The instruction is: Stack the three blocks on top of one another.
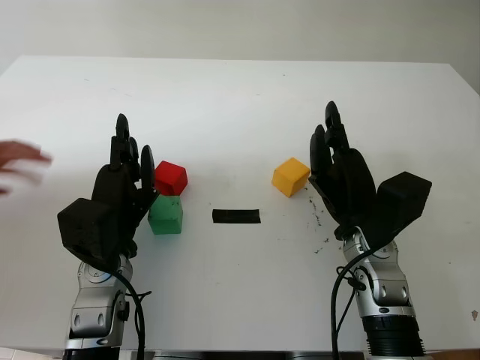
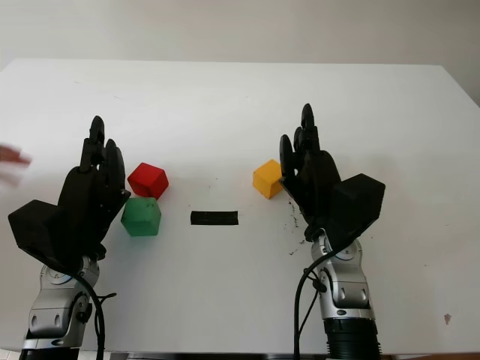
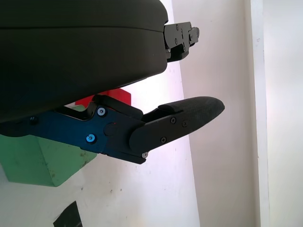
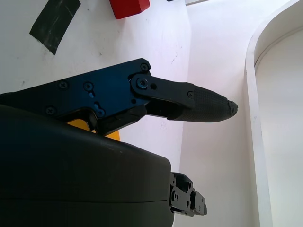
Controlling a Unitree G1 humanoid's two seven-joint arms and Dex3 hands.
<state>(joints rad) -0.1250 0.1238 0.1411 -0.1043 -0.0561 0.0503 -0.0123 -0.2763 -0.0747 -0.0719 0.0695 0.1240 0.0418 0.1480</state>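
1. Nearest the robot, both arms come up from the near edge of the white desk [image 1: 240, 105]. The left hand [image 1: 124, 184] stands just left of the green block [image 1: 166, 215] and the red block [image 1: 171, 178]. The right hand [image 1: 341, 169] stands just right of the yellow block [image 1: 290, 176].

2. None of the three blocks is stacked yet, so the step in hand looks like the first pick. A sound plan is to choose one block as the base and carry the others to it. The green block seems a good base, since the red one is almost touching its far side.

3. Left hand: fingers extended, holding nothing. In the left wrist view its thumb [image 3: 182, 118] hangs free, with the green block [image 3: 42, 158] and a little of the red block [image 3: 113, 97] close under the palm. Whether it touches the green block cannot be told.

4. Right hand: also open and holding nothing. In the right wrist view a sliver of the yellow block [image 4: 80, 125] shows beside the palm, so the two are very close. Contact is not clear.

5. To do the pick well, each hand should close squarely across opposite faces, lift straight up, and avoid nudging the neighbouring block.

6. Between the two groups a strip of black tape [image 1: 236, 216] lies flat on the desk. It may mark the stacking spot.

7. At the far left edge a blurred person's hand [image 1: 19, 165] is over the desk, so that side is best avoided.
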